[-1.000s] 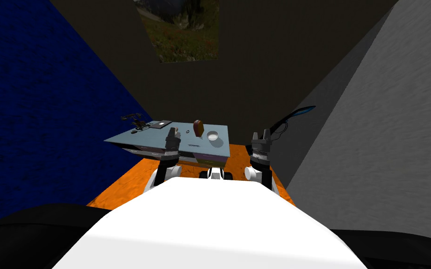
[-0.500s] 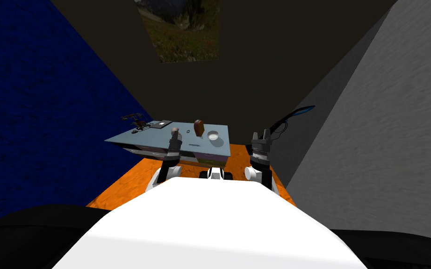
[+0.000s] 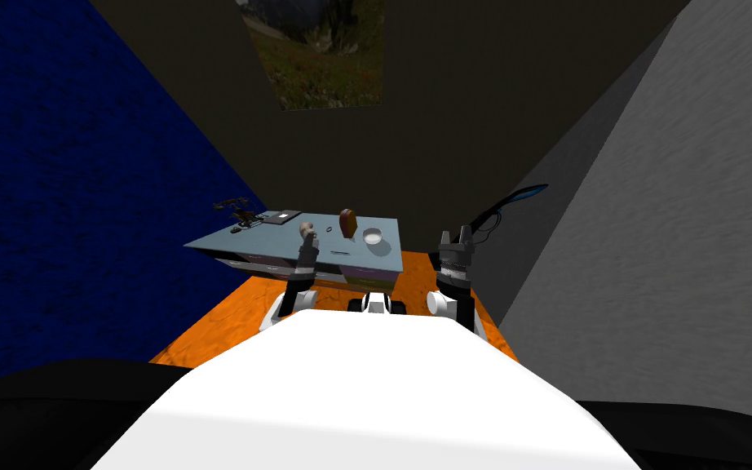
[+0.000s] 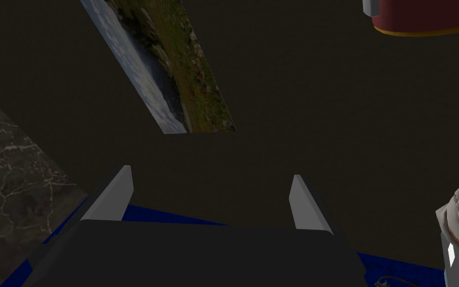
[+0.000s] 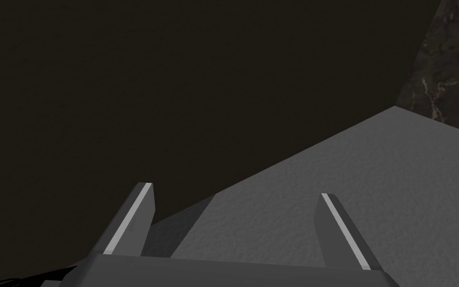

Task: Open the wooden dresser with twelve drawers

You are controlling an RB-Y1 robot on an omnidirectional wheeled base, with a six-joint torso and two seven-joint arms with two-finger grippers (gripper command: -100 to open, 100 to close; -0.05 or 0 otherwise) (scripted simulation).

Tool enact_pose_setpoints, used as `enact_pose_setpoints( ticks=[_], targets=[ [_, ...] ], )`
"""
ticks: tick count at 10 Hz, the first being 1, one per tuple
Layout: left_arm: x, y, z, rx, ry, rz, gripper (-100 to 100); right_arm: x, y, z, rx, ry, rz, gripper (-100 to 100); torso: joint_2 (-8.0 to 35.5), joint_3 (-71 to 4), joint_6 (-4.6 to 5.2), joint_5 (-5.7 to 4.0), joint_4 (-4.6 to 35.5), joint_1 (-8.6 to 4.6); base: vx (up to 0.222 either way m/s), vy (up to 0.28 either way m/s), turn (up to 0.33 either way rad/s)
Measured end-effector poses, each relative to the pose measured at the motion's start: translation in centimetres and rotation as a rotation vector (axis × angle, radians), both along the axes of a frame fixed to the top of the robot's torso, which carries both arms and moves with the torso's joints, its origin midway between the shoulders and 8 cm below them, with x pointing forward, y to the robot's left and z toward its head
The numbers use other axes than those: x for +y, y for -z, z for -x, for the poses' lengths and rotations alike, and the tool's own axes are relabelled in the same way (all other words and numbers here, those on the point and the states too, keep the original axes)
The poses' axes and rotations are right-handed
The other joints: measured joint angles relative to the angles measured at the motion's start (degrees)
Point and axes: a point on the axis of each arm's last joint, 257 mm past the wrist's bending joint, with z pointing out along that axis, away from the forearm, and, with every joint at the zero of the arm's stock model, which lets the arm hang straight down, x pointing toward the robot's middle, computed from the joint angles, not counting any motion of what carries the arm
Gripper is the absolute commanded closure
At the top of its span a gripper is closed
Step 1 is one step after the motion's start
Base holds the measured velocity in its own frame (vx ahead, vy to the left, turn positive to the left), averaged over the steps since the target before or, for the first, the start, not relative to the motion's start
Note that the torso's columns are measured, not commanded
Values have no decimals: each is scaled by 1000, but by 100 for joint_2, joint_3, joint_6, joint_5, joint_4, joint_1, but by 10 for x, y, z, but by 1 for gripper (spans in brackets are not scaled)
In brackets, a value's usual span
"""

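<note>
The dresser stands ahead of me, low and wide, with a blue-grey top and pale drawer fronts below its front edge. In the head view my left gripper is raised in front of the dresser's top edge, near the middle. Its wrist view shows the left gripper open with nothing between the fingers, pointing up at the wall. My right gripper is held up to the right of the dresser. In its wrist view the right gripper is open and empty too.
On the dresser top are a brown object, a white bowl, a small pale figure, a dark flat item and a black item. A blue lamp-like thing stands by the grey wall. The floor is orange.
My left hand has turned at the wrist and shifted slightly right in front of the dresser. The right arm and the dresser have not moved.
</note>
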Motion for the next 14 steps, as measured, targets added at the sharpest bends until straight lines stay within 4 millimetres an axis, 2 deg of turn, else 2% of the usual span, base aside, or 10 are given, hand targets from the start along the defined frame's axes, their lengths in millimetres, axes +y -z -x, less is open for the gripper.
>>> enact_pose_setpoints(
  ticks=[11, 14],
  targets=[
    [32, 84, -12, 100, -39, 30, -100, 0, 0, 0, 0, 0, 0, 0, -1, -1, 0, 0, 0, 0, -10, 9, -7],
    [35, 107, -15, 124, -47, 39, -100, 0, 0, 0, 0, 0, 0, 0, -2, -1, 0, 0, 0, 0, -4, -1, -7]
  ],
)
